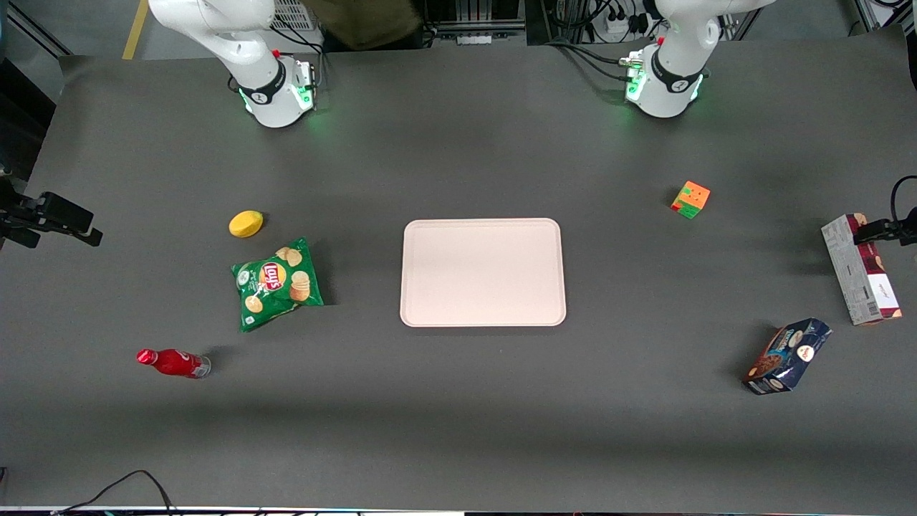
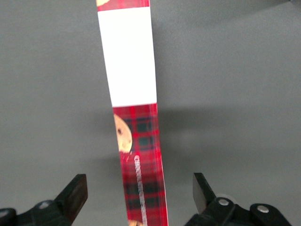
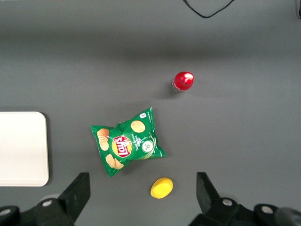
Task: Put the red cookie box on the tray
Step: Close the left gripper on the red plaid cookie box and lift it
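Above the red cookie box (image 2: 136, 141) at the working arm's end of the table (image 1: 458, 430), hand (image 2: 138, 197) hovers pointing down, fingers (image 2: 75, 193) spread wide either side, gripping nothing; blue cookie box (image 1: 788, 356) nearer the front camera, cube (image 1: 690, 199) farther, tray (image 1: 483, 272) mid-table, well apart.

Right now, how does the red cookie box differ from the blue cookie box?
The red cookie box is long and narrow, red plaid with a white band; the blue cookie box is shorter and dark blue. The red one lies farther from the front camera, with the open claw straddling it; the blue one is untouched. Both sit on the table toward the working arm's end.
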Controlling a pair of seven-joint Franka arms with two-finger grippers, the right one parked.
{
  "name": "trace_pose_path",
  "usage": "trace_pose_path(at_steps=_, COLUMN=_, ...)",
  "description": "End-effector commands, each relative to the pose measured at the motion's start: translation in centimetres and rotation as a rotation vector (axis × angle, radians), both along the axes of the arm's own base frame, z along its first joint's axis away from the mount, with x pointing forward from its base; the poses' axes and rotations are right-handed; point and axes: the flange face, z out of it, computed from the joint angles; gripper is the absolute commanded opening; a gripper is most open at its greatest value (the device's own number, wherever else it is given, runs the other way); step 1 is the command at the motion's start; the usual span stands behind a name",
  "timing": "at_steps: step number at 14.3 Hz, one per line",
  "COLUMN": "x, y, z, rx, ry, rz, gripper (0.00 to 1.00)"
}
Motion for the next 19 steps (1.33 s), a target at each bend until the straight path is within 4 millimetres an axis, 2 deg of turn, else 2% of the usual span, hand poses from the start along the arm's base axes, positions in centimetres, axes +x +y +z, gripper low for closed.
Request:
trace_pose_path(at_steps=1, x=1.6, y=0.9, z=-1.9, rx=0.014, ry=-0.039, rz=-0.009, gripper=1.00)
trace_pose_path(at_steps=4, x=2.0, y=1.0, z=-2.8, rx=0.029, ry=-0.041, rz=-0.011, gripper=1.00)
trace_pose_path(at_steps=6, x=2.8, y=1.0, z=-4.1, rx=0.027, ry=-0.042, rz=-0.001, gripper=1.00)
trace_pose_path(at_steps=8, x=2.9, y=0.9, z=-4.3, rx=0.020, ry=-0.041, rz=0.002, gripper=1.00)
trace_pose_path(at_steps=9, x=2.9, y=0.7, z=-4.4, rx=0.014, ry=-0.037, rz=0.003, gripper=0.95)
trace_pose_path(at_steps=10, x=3.0, y=0.6, z=-4.4, rx=0.013, ry=-0.036, rz=0.001, gripper=0.85)
trace_pose_path(at_steps=13, x=3.1, y=0.5, z=-4.2, rx=0.009, ry=-0.037, rz=0.002, gripper=0.46)
trace_pose_path(at_steps=15, x=3.2, y=0.4, z=-4.1, rx=0.008, ry=-0.038, rz=0.004, gripper=0.25)
trace_pose_path(at_steps=16, x=3.4, y=0.3, z=-4.1, rx=0.008, ry=-0.039, rz=0.002, gripper=0.17)
trace_pose_path(at_steps=19, x=4.2, y=0.0, z=-2.6, rx=-0.026, ry=-0.031, rz=0.010, gripper=0.17)
